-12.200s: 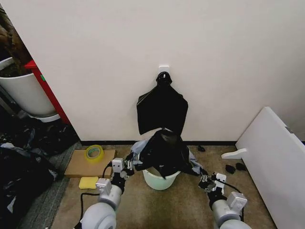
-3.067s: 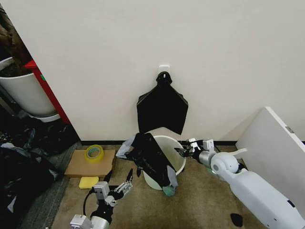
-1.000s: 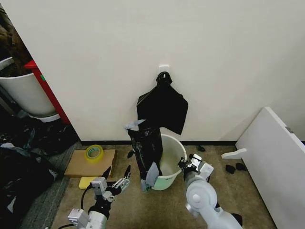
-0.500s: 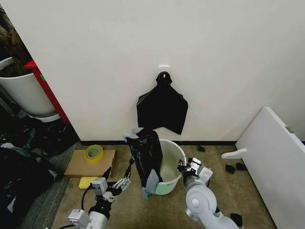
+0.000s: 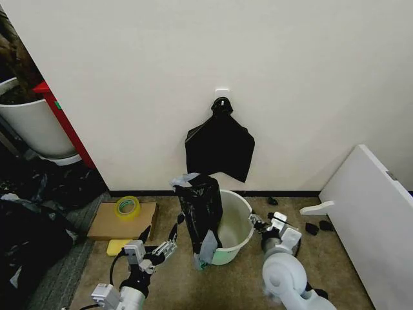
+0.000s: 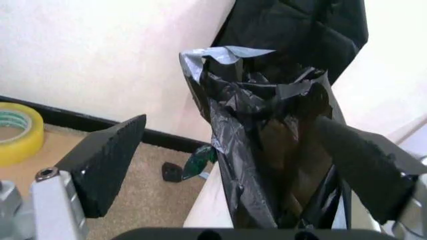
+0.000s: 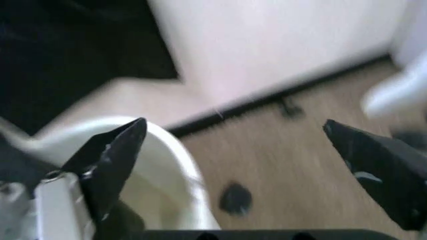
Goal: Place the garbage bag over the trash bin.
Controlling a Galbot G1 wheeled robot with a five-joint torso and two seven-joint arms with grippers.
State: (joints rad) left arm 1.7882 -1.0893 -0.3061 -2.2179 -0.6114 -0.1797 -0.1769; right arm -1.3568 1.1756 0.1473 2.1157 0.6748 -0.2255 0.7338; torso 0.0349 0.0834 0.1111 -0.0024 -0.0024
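The trash bin (image 5: pixel 235 226), a small pale bucket, stands on the carpet by the wall, leaning a little. The garbage bag (image 5: pixel 200 213), black and crinkly, hangs bunched over the bin's left rim and down its outer side. My left gripper (image 5: pixel 159 235) is open, low and left of the bag, not touching it. In the left wrist view the bag (image 6: pixel 267 130) hangs beyond the spread fingers (image 6: pixel 103 170) of the left gripper (image 6: pixel 232 124). My right gripper (image 5: pixel 256 223) is open just right of the bin. From the right wrist, the bin's rim (image 7: pixel 180 165) lies beside the right gripper (image 7: pixel 233 126).
A flat black bundle (image 5: pixel 219 148) hangs from a wall hook above the bin. A yellow tape roll (image 5: pixel 128 207) lies on cardboard (image 5: pixel 106 226) at left, with a yellow sponge (image 5: pixel 119 247) near it. A white board (image 5: pixel 374 213) leans at right. Dark scraps (image 5: pixel 312 228) dot the carpet.
My right gripper has drawn away to the right from the bin's rim. The bag stays draped over the left rim, shifted slightly. The left gripper has barely moved.
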